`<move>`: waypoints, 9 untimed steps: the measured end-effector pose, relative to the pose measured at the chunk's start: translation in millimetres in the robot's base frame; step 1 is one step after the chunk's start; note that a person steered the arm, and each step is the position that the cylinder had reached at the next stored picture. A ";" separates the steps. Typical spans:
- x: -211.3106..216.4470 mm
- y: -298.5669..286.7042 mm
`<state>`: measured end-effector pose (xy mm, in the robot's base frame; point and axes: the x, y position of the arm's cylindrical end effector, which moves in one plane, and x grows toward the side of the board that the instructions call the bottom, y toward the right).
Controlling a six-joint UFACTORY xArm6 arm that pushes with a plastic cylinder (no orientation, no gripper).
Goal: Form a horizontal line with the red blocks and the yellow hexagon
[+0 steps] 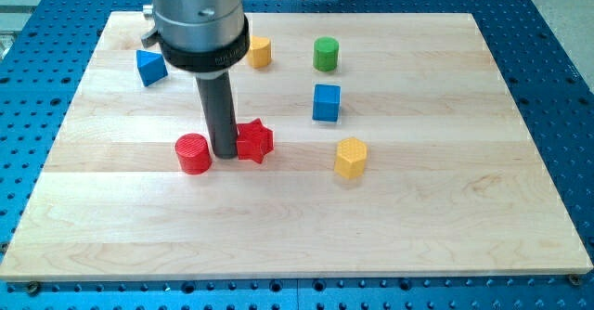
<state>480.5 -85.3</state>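
- Two red blocks lie a little toward the left of the wooden board's [445, 217] middle: you see a red cylinder [193, 153] and, on its right, a red star [254, 141].
- My tip [225, 152] stands between them, touching or almost touching the star; it is a plain rod, so it has nothing to spread or pinch.
- You find the yellow hexagon [351, 157] right of the star, apart from it and slightly nearer the bottom edge.
- Near the top edge you see a blue triangle [150, 67], a second yellow block [260, 51] and a green cylinder [325, 54]; a blue cube [326, 102] sits below the green one.
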 end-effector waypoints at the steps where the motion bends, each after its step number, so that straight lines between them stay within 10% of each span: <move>1: 6.4 -0.1; 5: -56.7 -20.2; 9: -12.6 55.4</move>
<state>467.9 -29.8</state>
